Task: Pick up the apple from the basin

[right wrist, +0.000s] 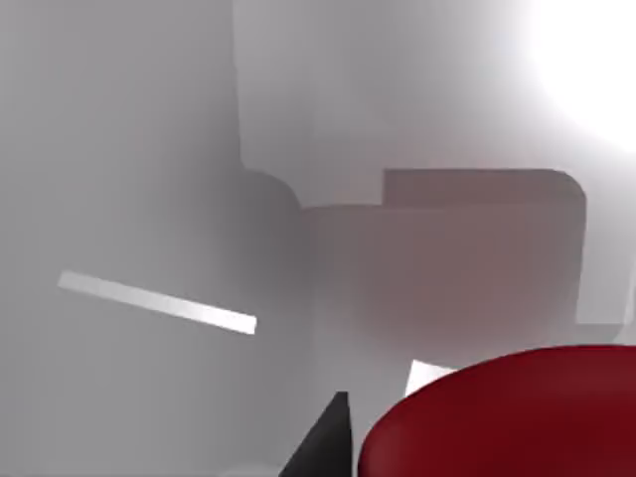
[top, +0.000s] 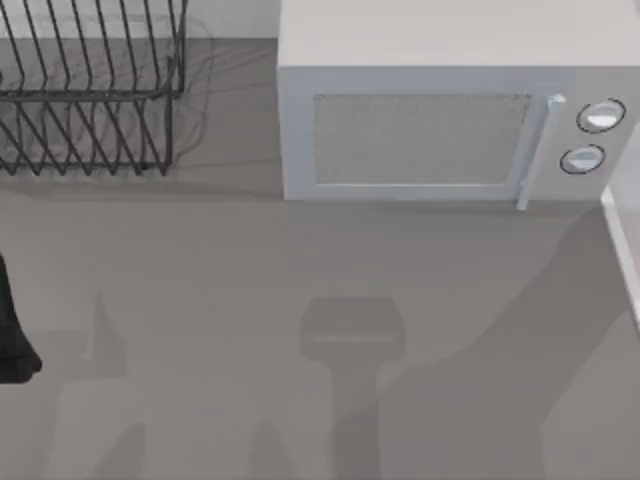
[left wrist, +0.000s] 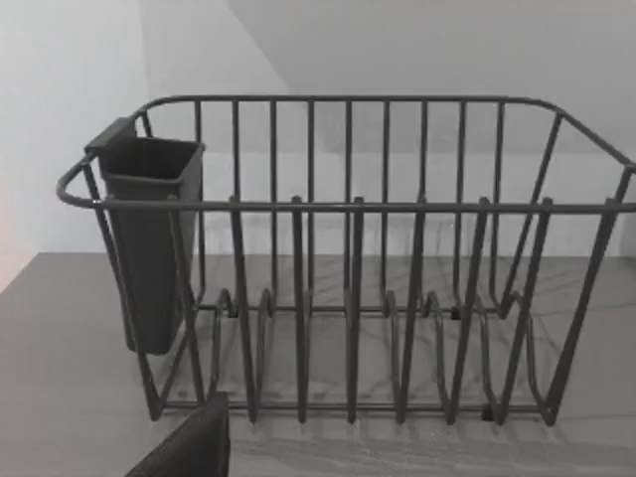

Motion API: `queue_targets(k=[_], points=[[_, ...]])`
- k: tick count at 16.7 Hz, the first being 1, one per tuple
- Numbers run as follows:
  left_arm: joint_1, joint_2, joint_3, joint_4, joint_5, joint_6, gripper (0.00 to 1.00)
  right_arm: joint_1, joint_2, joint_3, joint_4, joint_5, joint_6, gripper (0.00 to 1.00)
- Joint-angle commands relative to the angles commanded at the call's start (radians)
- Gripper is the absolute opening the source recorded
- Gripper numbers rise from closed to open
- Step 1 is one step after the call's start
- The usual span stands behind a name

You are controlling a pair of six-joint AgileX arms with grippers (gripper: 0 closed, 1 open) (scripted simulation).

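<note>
1. The apple point(right wrist: 507, 417) is showing in the right wrist view as a large, glossy, dark red rounded mass very close to the camera, sitting against the pale, curved walls of the basin point(right wrist: 199, 199).
2. The right gripper point(right wrist: 328, 442) is appearing there as one dark finger tip just beside the apple. Whether its fingers are released or clenched on the fruit cannot be told.
3. In the top view, the white edge of the basin point(top: 622, 240) is lying at the right border of the table, to the right of the microwave point(top: 430, 110).
4. The left arm point(top: 12, 330) is sitting idle at the left edge of the table, near the wire dish rack point(left wrist: 348, 258) and its dark cutlery cup point(left wrist: 149, 238). Its finger state cannot be told either.
5. Judging by its look, the apple is likely handling as a light, stiff, smooth object, and its glossy skin is probably making it slippery.
6. The best hold is probably across its widest middle, fingers on opposite sides and squeezing evenly, since a grip high on the curve is risking the fruit popping out.
</note>
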Motion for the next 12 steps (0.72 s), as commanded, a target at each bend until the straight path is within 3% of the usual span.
queue_targets(k=[8, 12], points=[[0.0, 0.0, 0.0, 0.0, 0.0, 0.0, 1.0, -0.004, -0.093, 0.443, -0.581, -0.001, -0.005, 0.0], [0.0, 0.0, 0.0, 0.0, 0.0, 0.0, 1.0, -0.003, -0.146, 0.602, -0.766, -0.002, -0.005, 0.0]])
